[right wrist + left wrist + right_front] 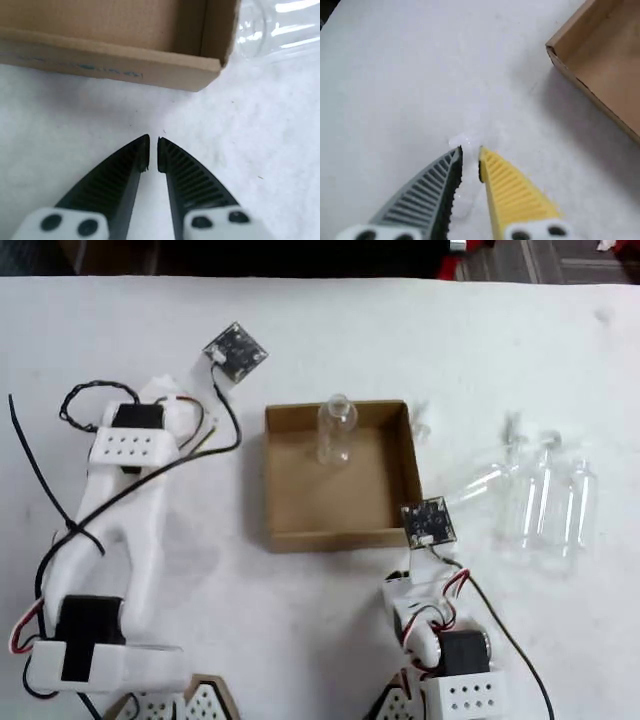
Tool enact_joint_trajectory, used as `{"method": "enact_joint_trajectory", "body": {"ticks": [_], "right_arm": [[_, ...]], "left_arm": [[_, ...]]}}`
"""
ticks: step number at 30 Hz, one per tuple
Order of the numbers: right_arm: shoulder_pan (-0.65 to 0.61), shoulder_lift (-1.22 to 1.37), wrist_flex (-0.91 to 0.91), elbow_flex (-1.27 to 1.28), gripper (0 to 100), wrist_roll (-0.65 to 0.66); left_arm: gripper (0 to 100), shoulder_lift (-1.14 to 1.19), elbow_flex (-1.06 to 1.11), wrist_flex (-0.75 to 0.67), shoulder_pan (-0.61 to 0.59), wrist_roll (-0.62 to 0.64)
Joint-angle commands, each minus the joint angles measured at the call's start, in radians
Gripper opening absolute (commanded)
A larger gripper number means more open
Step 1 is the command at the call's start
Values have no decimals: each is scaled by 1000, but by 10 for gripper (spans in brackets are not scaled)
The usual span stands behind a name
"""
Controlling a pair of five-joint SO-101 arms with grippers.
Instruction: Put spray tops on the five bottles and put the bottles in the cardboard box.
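The cardboard box (290, 480) lies open at the table's middle, with one clear bottle (336, 430) at its far wall. Three clear bottles (545, 505) lie side by side to the right of the box, and another (480, 483) lies tilted next to the box. Small clear spray tops (515, 425) sit just beyond them. My left gripper (470, 150) is shut over a small clear object on the table beside a box corner (560, 55). My right gripper (153, 141) is shut low over the table in front of the box's near wall (115, 65), with a bottle (280, 25) past the corner.
The white left arm (125, 500) stretches along the table's left side with black cables (40, 470) looping around it. The right arm's base (450, 660) is at the front edge. Open white table lies behind the box and at the far right.
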Motion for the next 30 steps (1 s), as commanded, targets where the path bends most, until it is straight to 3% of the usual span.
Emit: {"method": "enact_joint_trajectory", "body": {"ticks": [1,4,7,11,17,22,28,30], "right_arm": [[8,-5,2,9,17,9],[8,-5,2,9,17,9],[8,-5,2,9,17,9],[10,-5,2,9,17,8],[5,-5,2,9,17,8],[5,-5,2,9,17,8],[5,-5,2,9,17,8],[5,-5,2,9,17,8]], "left_arm": [[133,-51,-6,-11,7,12],[163,-68,-41,83,-21,155],[148,-105,-178,302,-88,328],[133,-116,-315,601,-291,605],[215,-114,-232,770,-596,697],[249,-114,-38,698,-615,824],[252,-113,72,505,-515,1333],[252,-113,120,439,-466,1392]]}}
